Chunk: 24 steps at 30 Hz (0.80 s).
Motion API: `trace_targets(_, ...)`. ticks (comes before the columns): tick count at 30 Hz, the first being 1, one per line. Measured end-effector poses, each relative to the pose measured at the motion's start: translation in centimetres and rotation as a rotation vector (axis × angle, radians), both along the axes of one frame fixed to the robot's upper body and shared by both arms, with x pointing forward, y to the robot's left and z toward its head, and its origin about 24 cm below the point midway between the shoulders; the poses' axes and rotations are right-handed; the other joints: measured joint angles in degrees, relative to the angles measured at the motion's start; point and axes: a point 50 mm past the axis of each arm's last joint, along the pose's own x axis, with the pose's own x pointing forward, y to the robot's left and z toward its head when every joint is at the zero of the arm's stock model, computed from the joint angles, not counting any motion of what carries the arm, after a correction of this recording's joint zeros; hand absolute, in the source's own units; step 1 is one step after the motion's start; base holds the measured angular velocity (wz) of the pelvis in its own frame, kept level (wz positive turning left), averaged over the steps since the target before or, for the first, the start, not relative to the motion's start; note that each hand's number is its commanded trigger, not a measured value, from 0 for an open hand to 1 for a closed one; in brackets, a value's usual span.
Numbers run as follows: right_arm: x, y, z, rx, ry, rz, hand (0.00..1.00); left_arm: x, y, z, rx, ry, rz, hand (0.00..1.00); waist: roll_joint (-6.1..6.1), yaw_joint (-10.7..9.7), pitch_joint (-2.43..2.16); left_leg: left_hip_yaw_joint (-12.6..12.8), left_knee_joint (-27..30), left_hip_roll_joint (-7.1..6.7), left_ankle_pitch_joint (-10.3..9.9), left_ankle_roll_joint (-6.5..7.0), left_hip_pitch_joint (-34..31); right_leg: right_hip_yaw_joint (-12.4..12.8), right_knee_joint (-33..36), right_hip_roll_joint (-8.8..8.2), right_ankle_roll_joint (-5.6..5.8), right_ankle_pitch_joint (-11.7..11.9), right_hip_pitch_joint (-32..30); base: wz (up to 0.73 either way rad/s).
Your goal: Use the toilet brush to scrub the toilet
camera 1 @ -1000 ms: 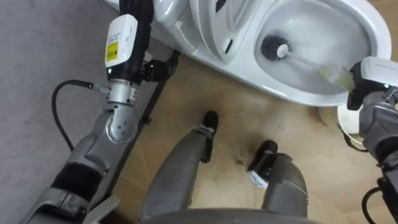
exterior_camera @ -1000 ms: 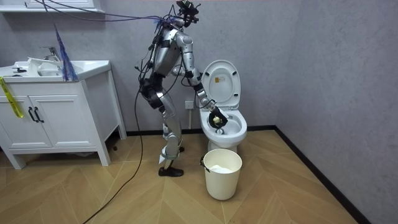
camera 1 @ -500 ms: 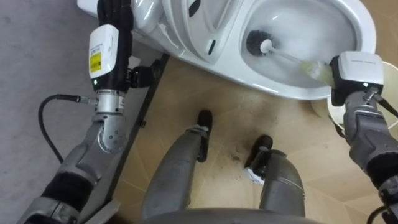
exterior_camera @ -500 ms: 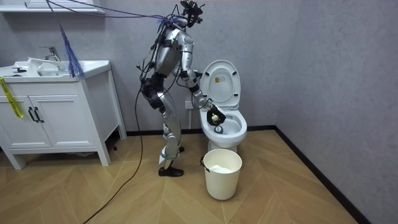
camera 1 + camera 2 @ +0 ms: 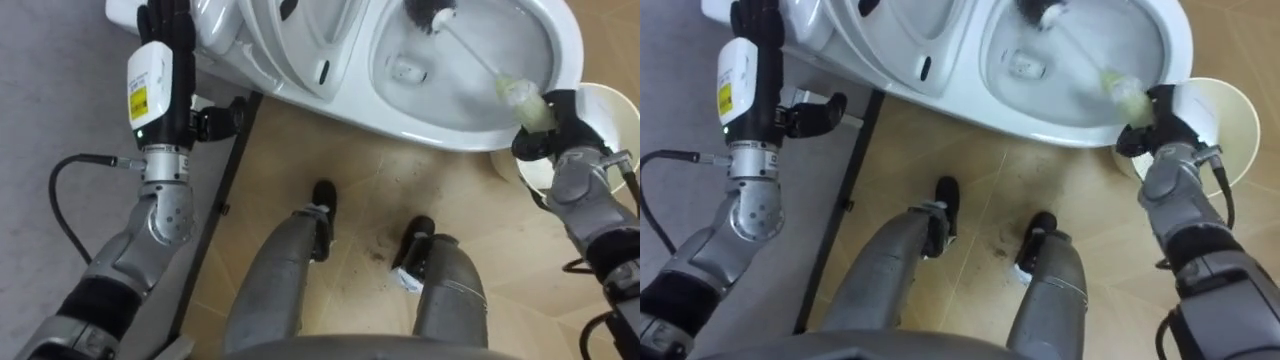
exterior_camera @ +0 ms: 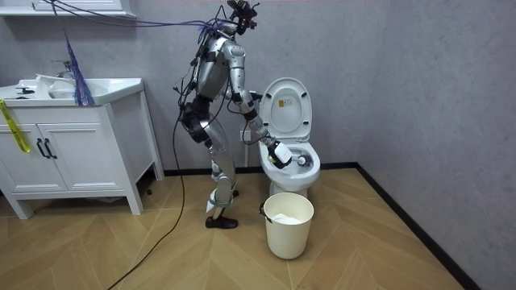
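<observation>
The white toilet stands before me with its lid raised. A brush with a black bristle head is down in the bowl, at its far side. The clear handle slants back over the near rim. My right hand is at the rim's right end, shut on the handle's pale green grip. My left hand is raised beside the tank at the left, cut off by the view's upper edge. In the room view I stand bent over the toilet's side, right hand in the bowl.
A cream bucket stands on the wooden floor just right of the bowl, under my right hand; the room view shows the bucket in front of the toilet. A white vanity cabinet stands at the room view's left. Grey walls lie close behind.
The brush head has swept from the bowl's near middle to its far side. My right hand has turned, so its fingers show instead of its back. The eye view has shifted.
</observation>
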Motion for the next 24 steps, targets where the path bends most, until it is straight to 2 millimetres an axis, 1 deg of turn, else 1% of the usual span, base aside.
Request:
trace_targets(2,-0.4,-0.3,-0.4,0.12,-0.015,-0.089,1.0,0.3,-0.1,0.2,0.001,-0.007,0.006,0.0,0.03,-0.77,-0.07,0.03,0.22,-0.41,0.23,0.34,-0.48,-0.57,0.85,-0.83,-0.04,-0.13,-0.46,0.11)
trace_targets(4,-0.5,-0.2,-0.7,0.187,-0.014,-0.13,1.0,0.4,-0.3,0.2,0.0,-0.005,0.01,0.0,0.0,-0.97,-0.05,0.06,0.21,-0.62,0.39,0.56,-0.43,-0.64,0.9,-1.06,0.03,-0.17,-0.42,0.04)
trace_targets(7,-0.7,0.3,-1.3,0.214,0.001,-0.142,1.0,0.5,-0.5,0.1,0.012,0.003,0.016,0.0,0.0,-1.84,-0.05,-0.11,0.17,-1.39,0.62,0.92,-0.15,-0.7,1.39,-1.48,0.42,-0.25,-0.26,0.07)
trace_targets(9,-0.8,0.3,-1.4,0.176,0.017,-0.122,1.0,0.6,-0.7,0.0,0.028,0.006,0.015,0.0,0.18,-2.02,-0.07,-0.11,0.15,-1.79,0.74,1.13,-0.15,-0.73,1.61,-1.94,0.75,-0.27,-0.32,0.07)
trace_targets(12,-0.6,0.1,-1.1,0.012,0.057,-0.027,1.0,0.6,-1.0,0.0,0.026,0.004,0.01,0.0,0.22,-1.62,-0.05,0.13,0.09,-1.84,0.72,1.35,-0.19,-1.01,1.51,-2.29,1.03,-0.05,-0.32,-0.01)
trace_targets(13,-0.5,0.1,-0.9,-0.074,0.073,0.02,1.0,0.6,-1.1,-0.1,0.026,0.006,0.009,0.0,0.45,-1.33,-0.09,0.08,0.02,-1.83,0.68,1.42,-0.15,-0.99,1.28,-2.08,1.06,0.11,-0.14,-0.07)
trace_targets(14,-0.4,0.2,-0.7,-0.148,0.089,0.065,1.0,0.6,-1.2,-0.1,0.028,0.009,0.004,0.0,0.74,-0.72,-0.13,-0.04,-0.05,-1.65,0.68,1.42,-0.16,-0.62,0.81,-1.45,1.07,0.43,-0.05,-0.08)
trace_targets(15,-0.2,0.2,-0.6,-0.186,0.099,0.093,1.0,0.6,-1.2,-0.1,0.029,0.01,0.003,0.0,0.79,-0.5,-0.12,-0.05,-0.15,-1.62,0.68,1.41,-0.15,-0.66,0.72,-1.42,0.97,0.53,-0.07,-0.04)
trace_targets(17,0.5,0.7,-0.2,-0.347,0.141,0.218,1.0,0.6,-1.4,-0.2,0.031,0.015,-0.003,0.0,1.3,0.16,-0.11,-0.01,-0.48,-1.57,0.71,1.35,-0.13,-0.71,0.65,-1.39,0.9,0.56,-0.23,0.0)
trace_targets(18,0.6,0.9,-0.2,-0.39,0.152,0.253,1.0,0.6,-1.5,-0.2,0.031,0.016,-0.006,0.0,1.51,0.46,-0.13,0.02,-0.55,-1.48,0.7,1.34,-0.14,-0.76,0.51,-1.31,0.87,0.58,-0.21,-0.04)
trace_targets(20,0.7,1.6,-0.4,-0.555,0.216,0.369,1.0,0.5,-1.8,-0.2,0.032,0.02,-0.022,0.0,1.94,2.37,-0.19,0.07,-1.01,-0.9,0.52,1.05,0.02,-1.02,-0.66,-0.63,0.54,0.92,0.19,-0.1)
trace_targets(24,0.5,1.0,-0.2,-0.726,0.282,0.433,1.0,0.3,-2.1,-0.3,0.029,0.016,-0.031,0.0,2.05,3.58,-0.22,-0.28,-1.31,-0.38,0.29,0.66,0.24,-1.17,-1.91,0.33,0.46,0.91,0.9,-0.01)
